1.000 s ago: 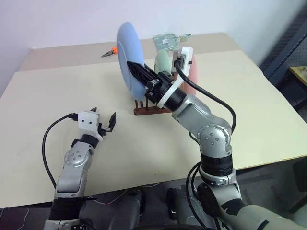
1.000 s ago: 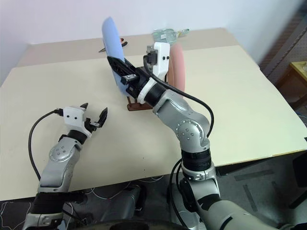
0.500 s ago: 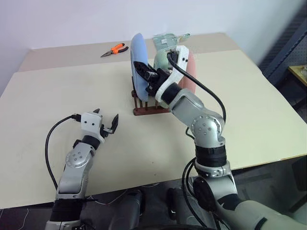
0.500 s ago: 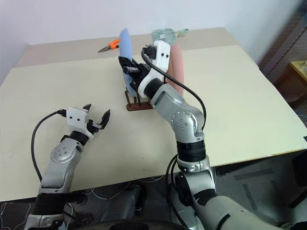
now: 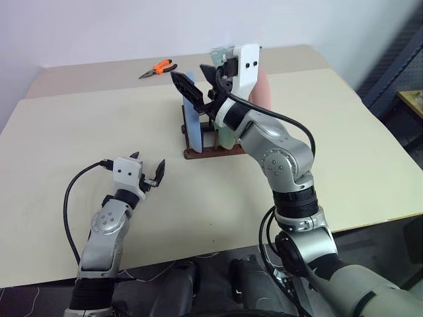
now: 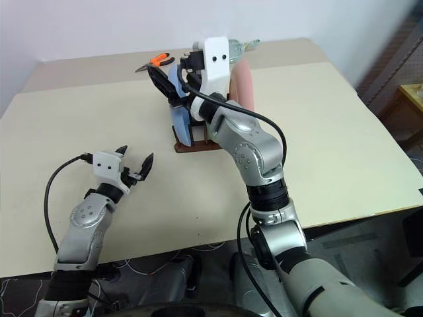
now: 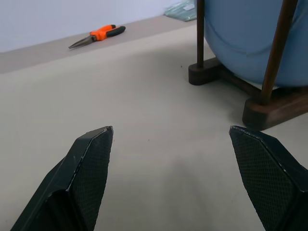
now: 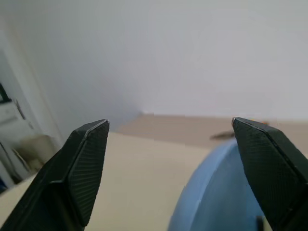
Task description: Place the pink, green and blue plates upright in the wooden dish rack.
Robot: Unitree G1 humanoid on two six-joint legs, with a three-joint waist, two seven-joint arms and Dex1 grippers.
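The blue plate [image 5: 191, 111] stands upright between the left pegs of the wooden dish rack [image 5: 210, 154]. To the right of it in the same rack stand the green plate [image 5: 227, 137] and the pink plate [image 5: 264, 92], both partly hidden by my right arm. My right gripper [image 5: 191, 72] is open just above the blue plate's top rim [image 8: 216, 192] and holds nothing. Low over the table, nearer to me and left of the rack, my left gripper [image 5: 147, 160] is open and empty. It faces the rack's base and the blue plate [image 7: 245, 43].
Orange-handled pliers [image 5: 158, 67] lie at the far left of the table, behind the rack. A clear plastic item [image 5: 221, 53] lies at the table's back edge. Dark shelving [image 5: 396, 59] stands off the table's right side.
My right gripper lowered the blue plate into the rack's left slot, opened and let go; it now sits just above the rim. The left arm stayed still.
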